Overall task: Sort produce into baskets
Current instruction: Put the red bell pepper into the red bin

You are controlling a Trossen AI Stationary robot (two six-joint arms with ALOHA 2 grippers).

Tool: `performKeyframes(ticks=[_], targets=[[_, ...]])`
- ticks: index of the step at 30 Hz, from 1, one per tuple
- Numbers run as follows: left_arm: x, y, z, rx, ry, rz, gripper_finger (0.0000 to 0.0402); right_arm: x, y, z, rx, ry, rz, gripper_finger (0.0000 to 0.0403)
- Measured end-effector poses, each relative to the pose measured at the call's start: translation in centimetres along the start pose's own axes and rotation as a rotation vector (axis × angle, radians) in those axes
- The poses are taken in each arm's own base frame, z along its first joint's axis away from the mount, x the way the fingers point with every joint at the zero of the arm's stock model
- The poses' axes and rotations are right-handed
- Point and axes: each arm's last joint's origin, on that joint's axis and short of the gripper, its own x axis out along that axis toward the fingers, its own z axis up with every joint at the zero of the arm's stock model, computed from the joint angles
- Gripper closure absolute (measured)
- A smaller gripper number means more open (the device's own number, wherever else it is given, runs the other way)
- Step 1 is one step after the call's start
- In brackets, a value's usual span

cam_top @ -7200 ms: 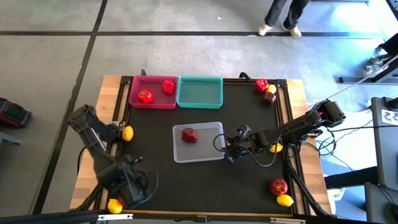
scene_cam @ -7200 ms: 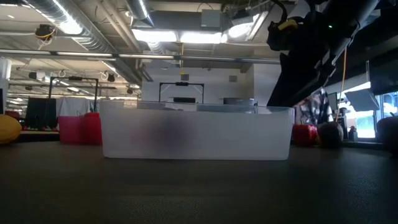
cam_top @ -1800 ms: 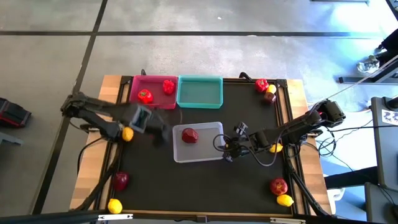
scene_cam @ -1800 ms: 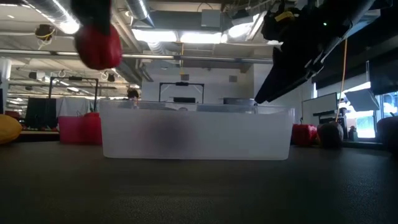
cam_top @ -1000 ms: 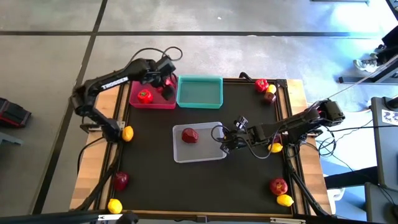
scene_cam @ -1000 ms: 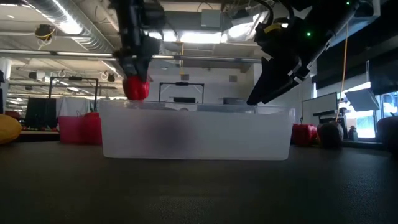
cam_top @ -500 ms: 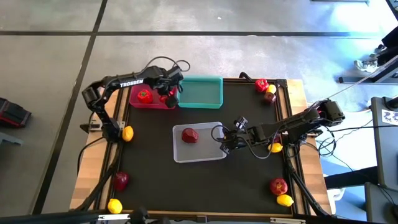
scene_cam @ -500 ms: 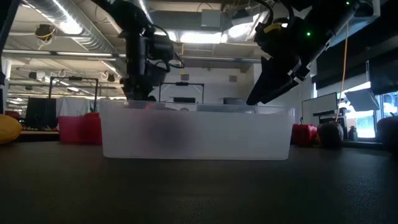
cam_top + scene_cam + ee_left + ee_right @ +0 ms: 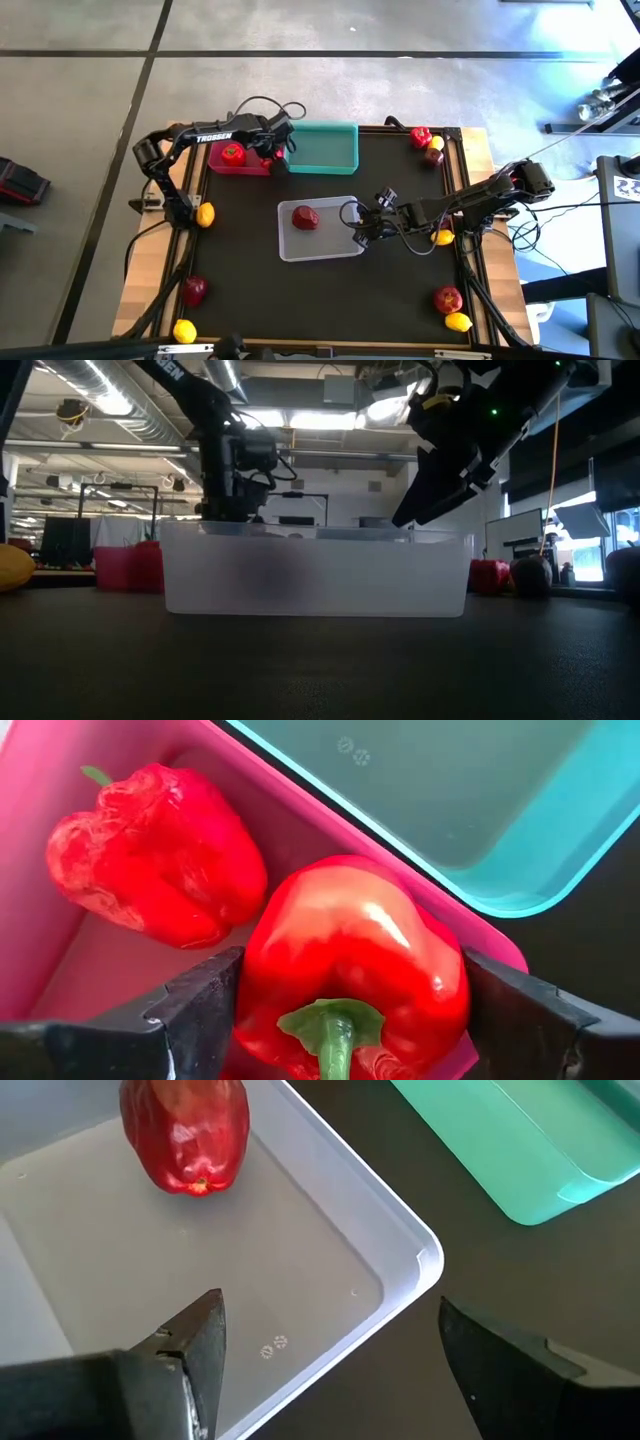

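the black table point(image 9: 250, 290) lies mostly bare near the front. the clear basket point(image 9: 320, 250) sits mid-table, the right gripper point(image 9: 362, 228) spread empty over its right edge. at the far-left pink basket point(image 9: 215, 162), the left gripper point(image 9: 272, 152) grasps a red pepper point(image 9: 350, 960) against its right wall
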Motion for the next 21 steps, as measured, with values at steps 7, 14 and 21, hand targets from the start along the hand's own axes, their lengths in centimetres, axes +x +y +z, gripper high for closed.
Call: performKeyframes(ticks=[7, 14, 21], targets=[[0.0, 0.0, 0.0, -0.045, -0.001, 0.0, 0.0019, 0.0, 0.1, 0.2, 0.01, -0.015, 0.01, 0.0111], [-0.1, 0.0, 0.0, 0.008, -0.003, 0.0, 0.0019, 0.0, 0.1, 0.2, -0.008, -0.015, 0.01, 0.0111], [-3.0, 0.4, -0.5, 0.003, -0.081, 0.004, 0.0018, 0.0, 0.1, 0.1, -0.012, -0.013, 0.01, 0.0111]])
